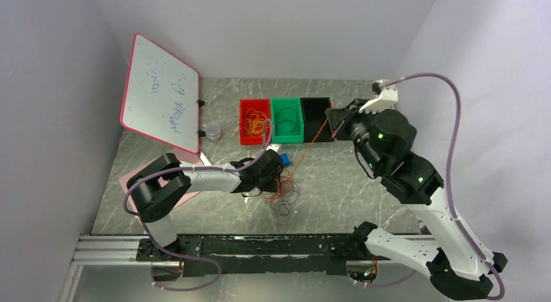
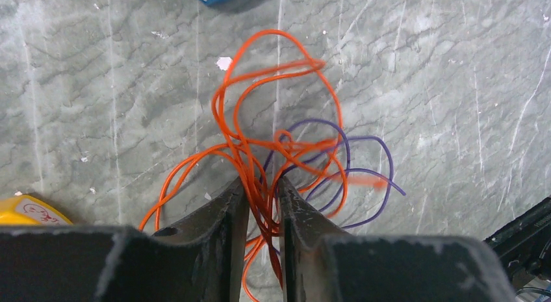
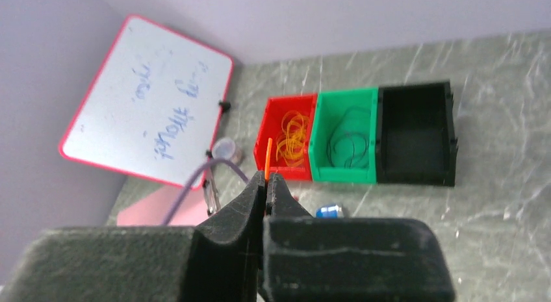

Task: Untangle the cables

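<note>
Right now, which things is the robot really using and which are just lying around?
For the job: orange cables, purple cables, left hand, right hand, red bin, green bin, black bin.
Just lying about: whiteboard, small jar, blue object.

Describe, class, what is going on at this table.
The left tool grips a tangle of orange and purple cables on the table. The right tool, raised, pinches one orange strand leading out of it. The red bin and green bin hold coils.
</note>
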Robot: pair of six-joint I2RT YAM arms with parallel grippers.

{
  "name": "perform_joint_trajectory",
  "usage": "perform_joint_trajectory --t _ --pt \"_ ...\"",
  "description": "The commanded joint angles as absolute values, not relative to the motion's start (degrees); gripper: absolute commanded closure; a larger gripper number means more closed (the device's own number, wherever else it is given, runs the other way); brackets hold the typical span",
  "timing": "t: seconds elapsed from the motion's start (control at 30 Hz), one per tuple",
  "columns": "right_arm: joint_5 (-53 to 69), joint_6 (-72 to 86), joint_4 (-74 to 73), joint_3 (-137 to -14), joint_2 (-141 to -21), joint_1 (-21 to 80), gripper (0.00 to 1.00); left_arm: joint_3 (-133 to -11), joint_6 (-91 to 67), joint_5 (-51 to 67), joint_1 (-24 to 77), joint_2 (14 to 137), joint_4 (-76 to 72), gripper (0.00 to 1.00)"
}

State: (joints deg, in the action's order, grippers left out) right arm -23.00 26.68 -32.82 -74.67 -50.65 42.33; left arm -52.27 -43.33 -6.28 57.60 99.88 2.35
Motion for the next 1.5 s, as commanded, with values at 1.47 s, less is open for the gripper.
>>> perform_joint_trajectory --t 1.47 --pt "-30.9 -12.5 -1.7 -116.0 -63.0 42.5 1.0 -50.4 -42.4 -9.6 58.0 98.9 4.3 0.53"
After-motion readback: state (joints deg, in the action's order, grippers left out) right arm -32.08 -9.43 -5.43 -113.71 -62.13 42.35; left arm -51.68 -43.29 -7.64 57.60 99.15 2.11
